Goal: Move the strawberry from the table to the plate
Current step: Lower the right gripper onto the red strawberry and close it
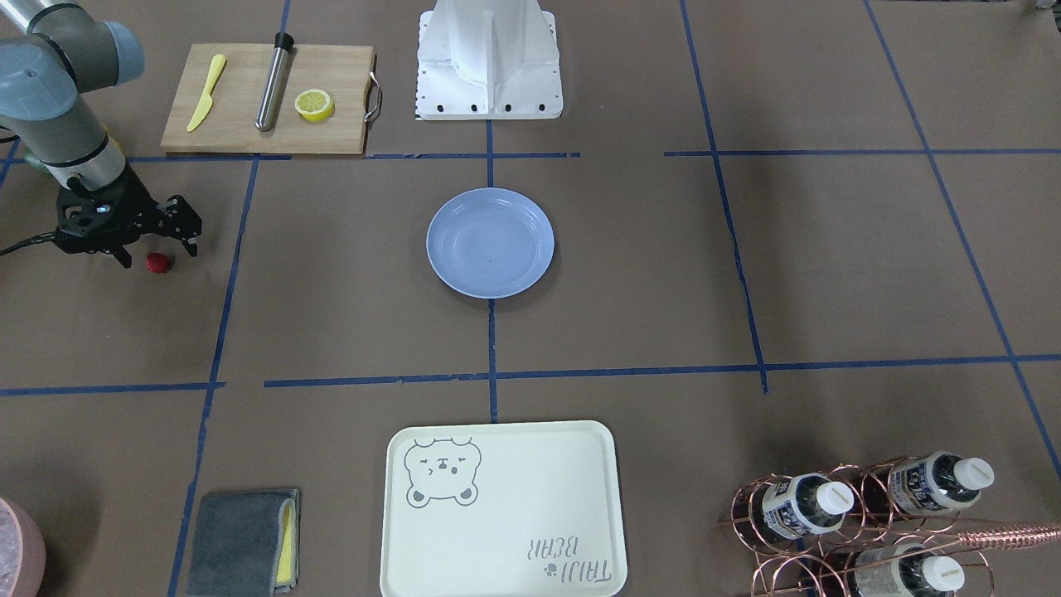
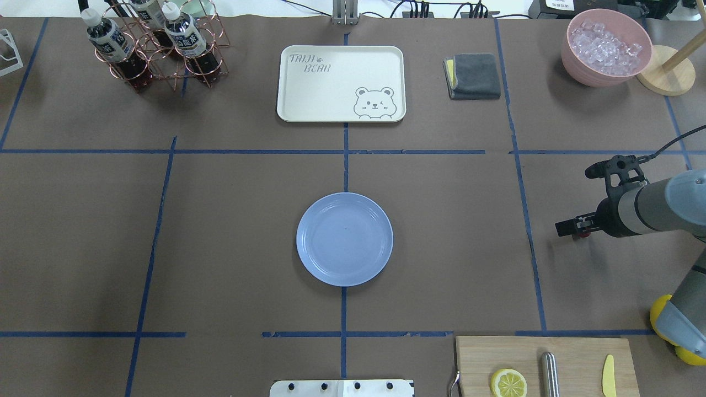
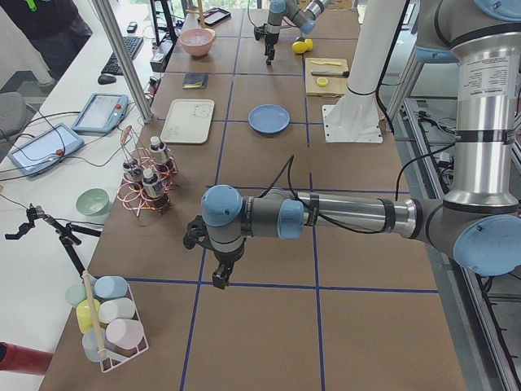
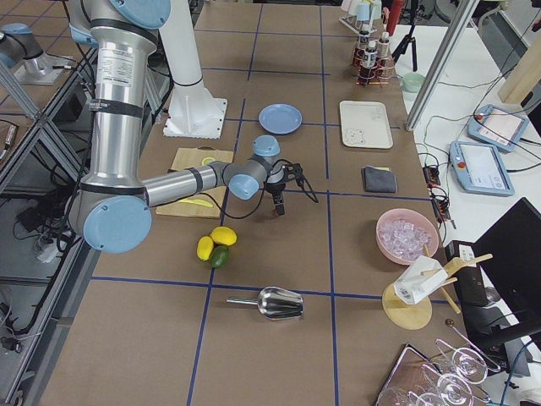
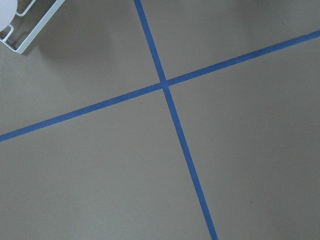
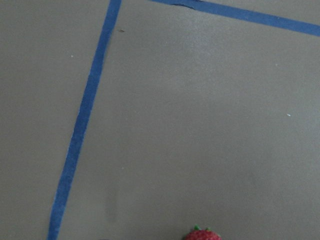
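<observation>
The strawberry (image 1: 158, 263), a small dark-red berry, lies on the brown-paper table (image 1: 348, 315) well to the side of the light-blue plate (image 1: 490, 242), which has nothing on it. My right gripper (image 1: 157, 253) hangs just over the berry, open, with one black finger on each side of it. In the right wrist view the strawberry (image 6: 201, 234) peeks in at the bottom edge and no fingers show. My left gripper (image 3: 221, 278) shows only in the exterior left view, high over bare table far from the plate (image 3: 269, 119); I cannot tell its state.
A wooden cutting board (image 1: 265, 99) with a lemon half (image 1: 314, 104), a yellow knife and a metal rod lies near the right arm. A bear-print tray (image 1: 501, 510), a grey cloth (image 1: 242, 541), a bottle rack (image 1: 862, 522), an ice bowl (image 2: 605, 47) and whole lemons (image 4: 213, 246) stand around.
</observation>
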`<state>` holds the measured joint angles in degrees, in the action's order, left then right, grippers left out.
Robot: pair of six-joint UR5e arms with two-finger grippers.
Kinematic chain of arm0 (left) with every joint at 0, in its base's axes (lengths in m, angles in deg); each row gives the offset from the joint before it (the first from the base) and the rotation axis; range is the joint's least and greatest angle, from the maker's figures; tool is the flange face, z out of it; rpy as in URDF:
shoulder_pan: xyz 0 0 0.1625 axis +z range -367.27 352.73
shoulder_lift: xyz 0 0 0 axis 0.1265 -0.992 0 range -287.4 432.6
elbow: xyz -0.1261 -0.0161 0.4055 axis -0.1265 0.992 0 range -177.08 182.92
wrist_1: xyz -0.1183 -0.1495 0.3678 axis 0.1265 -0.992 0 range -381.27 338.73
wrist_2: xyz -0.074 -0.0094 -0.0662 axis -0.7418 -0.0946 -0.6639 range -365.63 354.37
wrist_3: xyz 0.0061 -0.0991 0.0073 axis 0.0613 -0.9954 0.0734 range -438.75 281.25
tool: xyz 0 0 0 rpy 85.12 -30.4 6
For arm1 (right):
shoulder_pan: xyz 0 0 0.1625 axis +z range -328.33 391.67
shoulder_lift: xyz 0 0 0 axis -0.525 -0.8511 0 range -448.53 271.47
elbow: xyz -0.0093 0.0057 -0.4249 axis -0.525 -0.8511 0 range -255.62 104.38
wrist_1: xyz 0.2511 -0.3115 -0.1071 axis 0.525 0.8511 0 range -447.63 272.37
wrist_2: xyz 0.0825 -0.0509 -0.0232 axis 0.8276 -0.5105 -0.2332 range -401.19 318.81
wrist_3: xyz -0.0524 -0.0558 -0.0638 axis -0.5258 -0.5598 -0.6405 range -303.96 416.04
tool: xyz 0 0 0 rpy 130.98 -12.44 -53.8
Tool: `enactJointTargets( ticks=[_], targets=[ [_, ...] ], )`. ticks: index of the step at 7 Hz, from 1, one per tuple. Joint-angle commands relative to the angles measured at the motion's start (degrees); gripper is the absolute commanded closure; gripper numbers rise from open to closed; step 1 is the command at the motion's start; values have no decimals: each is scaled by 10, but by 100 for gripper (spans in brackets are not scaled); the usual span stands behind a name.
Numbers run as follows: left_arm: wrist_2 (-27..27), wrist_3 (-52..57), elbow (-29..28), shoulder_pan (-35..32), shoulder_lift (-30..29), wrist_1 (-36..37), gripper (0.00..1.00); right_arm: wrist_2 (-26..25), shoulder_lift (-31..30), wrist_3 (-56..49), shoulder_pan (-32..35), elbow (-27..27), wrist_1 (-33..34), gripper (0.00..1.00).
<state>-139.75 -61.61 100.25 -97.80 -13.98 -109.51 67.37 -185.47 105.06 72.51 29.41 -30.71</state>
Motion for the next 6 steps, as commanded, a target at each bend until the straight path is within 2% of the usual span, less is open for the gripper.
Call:
enactJointTargets(
  ticks=[1, 4, 5, 6],
  targets=[
    [0, 0, 1, 0, 0, -1, 0, -8, 0, -1, -1, -14, -1, 1],
    [0, 0, 1, 0, 0, -1, 0, -13, 0, -1, -1, -23, -1, 4],
    [0, 0, 1, 0, -1, -1, 0, -13, 0, -1, -1, -23, -1, 8],
    [0, 0, 1, 0, -1, -1, 0, -13, 1, -1, -1, -23, -1, 26]
  ],
)
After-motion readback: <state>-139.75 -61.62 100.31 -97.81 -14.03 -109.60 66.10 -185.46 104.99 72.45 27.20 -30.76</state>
